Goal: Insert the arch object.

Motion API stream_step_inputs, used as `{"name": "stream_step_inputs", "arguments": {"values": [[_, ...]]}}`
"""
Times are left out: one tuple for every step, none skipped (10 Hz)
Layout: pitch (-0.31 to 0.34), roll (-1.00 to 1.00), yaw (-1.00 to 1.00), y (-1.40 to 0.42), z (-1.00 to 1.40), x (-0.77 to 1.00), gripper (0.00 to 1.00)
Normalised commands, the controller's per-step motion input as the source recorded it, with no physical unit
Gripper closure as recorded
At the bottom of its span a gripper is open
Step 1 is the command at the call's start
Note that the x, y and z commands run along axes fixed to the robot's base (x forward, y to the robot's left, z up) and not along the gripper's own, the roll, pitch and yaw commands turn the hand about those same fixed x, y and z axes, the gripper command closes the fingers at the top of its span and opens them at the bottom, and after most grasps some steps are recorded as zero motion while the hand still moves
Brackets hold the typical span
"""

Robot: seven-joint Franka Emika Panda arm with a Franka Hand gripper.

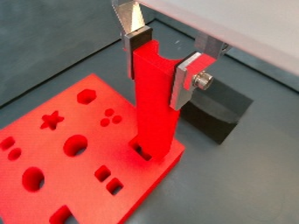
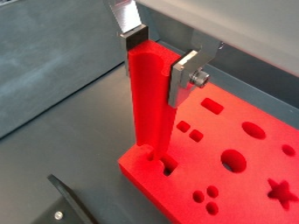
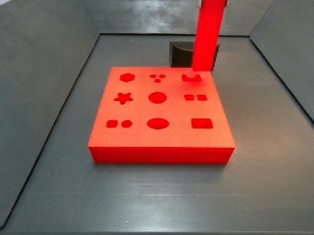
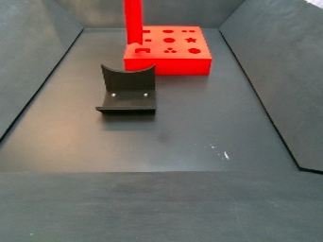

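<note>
The arch object (image 1: 152,101), a long bright red bar, stands upright between my fingers. My gripper (image 1: 162,63) is shut on its upper end, one silver finger (image 1: 138,39) on each side. It shows the same way in the other wrist view, gripper (image 2: 159,59) on bar (image 2: 149,105). The bar's lower end hovers by a hole near one corner of the red board (image 1: 59,149), not in it. Both side views show the bar (image 3: 208,37) (image 4: 131,24) hovering by the board's (image 3: 160,124) (image 4: 183,61) corner, with the gripper out of frame.
The dark fixture (image 4: 127,92) stands on the grey floor in front of the board, and shows behind the bar in a wrist view (image 1: 222,112) and a side view (image 3: 182,50). Several shaped holes dot the board. Grey walls enclose the floor.
</note>
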Motion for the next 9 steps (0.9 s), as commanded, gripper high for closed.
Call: {"name": "stream_step_inputs", "arguments": {"values": [[0.0, 0.0, 0.52, 0.0, -0.13, 0.09, 1.0], [0.0, 0.02, 0.5, 0.0, 0.0, 0.0, 1.0], [0.039, 0.12, 0.16, -0.12, 0.03, 0.0, 1.0], [0.116, 0.19, 0.0, -0.15, 0.06, 0.0, 1.0], [0.15, 0.23, -0.13, -0.23, 0.0, 0.1, 1.0], [0.187, 0.28, -0.35, -0.25, 0.0, 0.12, 1.0], [0.204, 0.26, -0.39, -0.18, 0.0, 0.1, 1.0], [0.209, 0.25, -0.43, -0.02, 0.0, 0.06, 1.0], [0.164, 0.07, -0.22, 0.0, 0.01, 0.01, 1.0]]}}
